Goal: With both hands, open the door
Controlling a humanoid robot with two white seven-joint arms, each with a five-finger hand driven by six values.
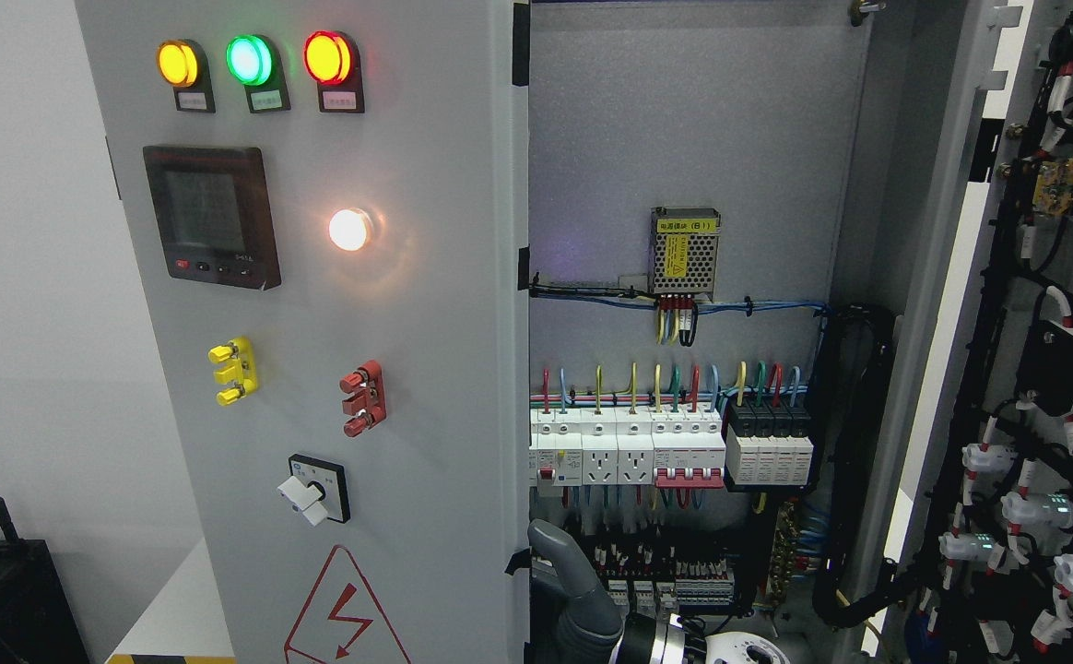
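Head view shows us the cabinet (684, 166) with breakers (629, 452) and wiring inside, its left door (361, 369) and right door (1034, 369) swung open, while our hand (583, 599) rises at the bottom, fingers unclear.

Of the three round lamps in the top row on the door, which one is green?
The middle lamp is green; the left lamp is amber and the right lamp is red.

A red triangle sign (345, 616) with a lightning bolt stands low on the grey left door (444, 304). Inside the cabinet, the mesh-cased power supply (685, 254) carries a yellow label (677, 254) and a strip of characters along its top, both too small to read. The small tags under the three indicator lamps (251, 61) are illegible as well.
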